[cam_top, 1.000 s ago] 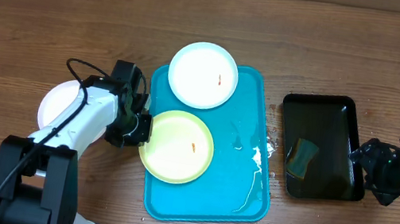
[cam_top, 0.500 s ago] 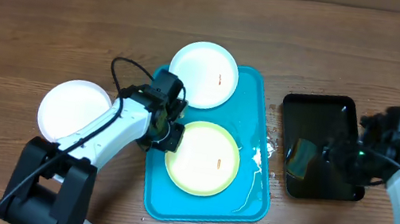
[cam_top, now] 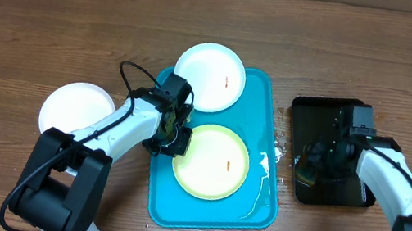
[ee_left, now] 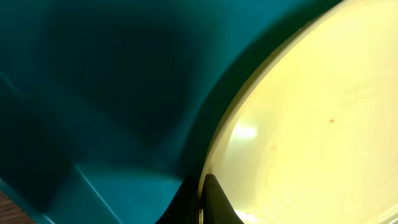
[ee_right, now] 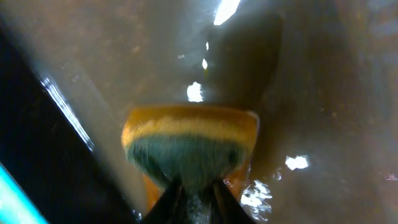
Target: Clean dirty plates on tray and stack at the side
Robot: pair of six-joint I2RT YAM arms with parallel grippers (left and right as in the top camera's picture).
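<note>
From where I stand, the left gripper [cam_top: 177,138] sits low over the left side of the turquoise tray [cam_top: 267,100]. Its jaws are pinched nearly together on the left rim of the yellow-green plate [cam_top: 211,164]. The wrist view shows its dark fingertips [ee_left: 214,202] clamped over that pale edge, with the tray's floor just beside them. The white left arm reaches in from the near left corner of the desk [cam_top: 56,17], and its forearm slants toward the middle with a black cable looping above it. Toward the right edge, the right gripper [ee_right: 191,198] points down into the black tray [cam_top: 328,107]. It is closed narrow on a sponge [ee_right: 189,146] that shows a yellow band above a green one, over the tray's wet, glossy floor. I cannot tell whether the sponge touches that floor. The right arm rises from the near right corner and bends inward. The yellow-green plate lies flat on the turquoise tray at the middle of the desk, with one small orange speck just right of its centre. A white plate [cam_top: 209,77] rests at the tray's far left corner, overhanging the rim toward the far edge, and it also carries an orange speck. Another white plate [cam_top: 66,106] lies on the wood nearer the left edge, apart from the tray. White smears [cam_top: 268,163] streak the tray's right side.
</note>
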